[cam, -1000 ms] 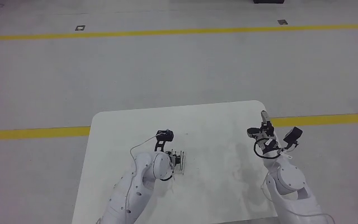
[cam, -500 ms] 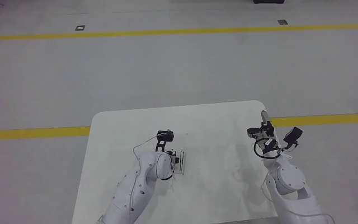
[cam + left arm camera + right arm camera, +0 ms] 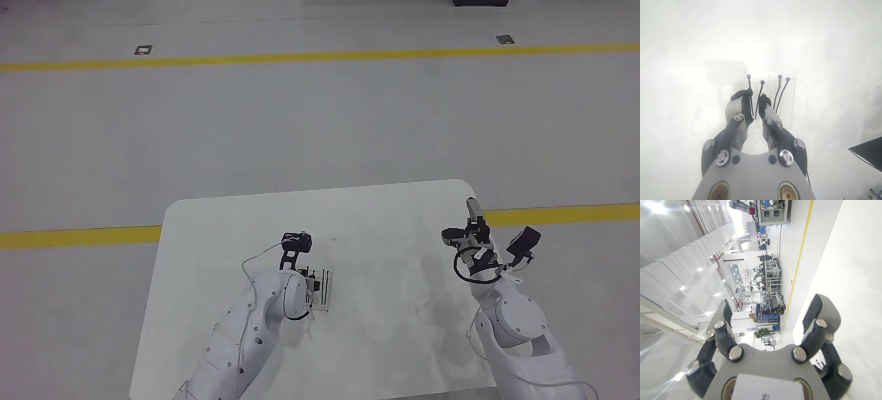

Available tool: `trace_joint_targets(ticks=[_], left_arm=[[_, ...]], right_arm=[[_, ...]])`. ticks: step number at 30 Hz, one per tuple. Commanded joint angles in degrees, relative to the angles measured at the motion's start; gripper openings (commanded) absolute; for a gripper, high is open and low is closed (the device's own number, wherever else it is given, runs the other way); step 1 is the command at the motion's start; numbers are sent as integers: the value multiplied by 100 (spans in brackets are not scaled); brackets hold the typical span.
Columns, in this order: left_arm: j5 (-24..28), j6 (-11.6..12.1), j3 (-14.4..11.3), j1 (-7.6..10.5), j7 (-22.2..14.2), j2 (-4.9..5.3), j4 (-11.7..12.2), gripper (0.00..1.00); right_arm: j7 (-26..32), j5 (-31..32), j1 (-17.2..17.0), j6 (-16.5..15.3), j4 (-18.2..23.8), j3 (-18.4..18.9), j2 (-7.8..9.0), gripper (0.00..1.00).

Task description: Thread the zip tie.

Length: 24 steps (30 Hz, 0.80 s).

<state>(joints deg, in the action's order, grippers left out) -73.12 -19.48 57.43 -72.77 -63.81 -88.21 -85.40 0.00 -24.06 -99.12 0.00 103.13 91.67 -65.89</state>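
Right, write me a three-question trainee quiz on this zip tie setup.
1. How many zip ties lie on the clear plate?
2. True or false: the right gripper is open and empty.
3. Which gripper sits at the zip ties? A the left gripper; B the right gripper; C neither.
Key: 1 four; 2 true; 3 A.

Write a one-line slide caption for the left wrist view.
Left hand, fingers slightly apart, poised over four black zip ties laid on a clear plate.
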Motion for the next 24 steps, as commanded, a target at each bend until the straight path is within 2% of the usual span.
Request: trace_joint_targets(ticks=[1, 7, 15, 24], left_arm=[[-34, 0, -3, 6, -5, -8, 19, 9], [-119, 0, 12, 20, -4, -41, 90, 7], [-143, 0, 34, 38, -8, -83, 173, 11], [-181, 0, 59, 54, 1, -116, 249, 9]], right_arm=[[0, 0, 0, 0, 0, 0, 0, 100], [0, 0, 0, 0, 0, 0, 0, 100], [0, 0, 0, 0, 0, 0, 0, 100], [0, 0, 0, 0, 0, 0, 0, 100]])
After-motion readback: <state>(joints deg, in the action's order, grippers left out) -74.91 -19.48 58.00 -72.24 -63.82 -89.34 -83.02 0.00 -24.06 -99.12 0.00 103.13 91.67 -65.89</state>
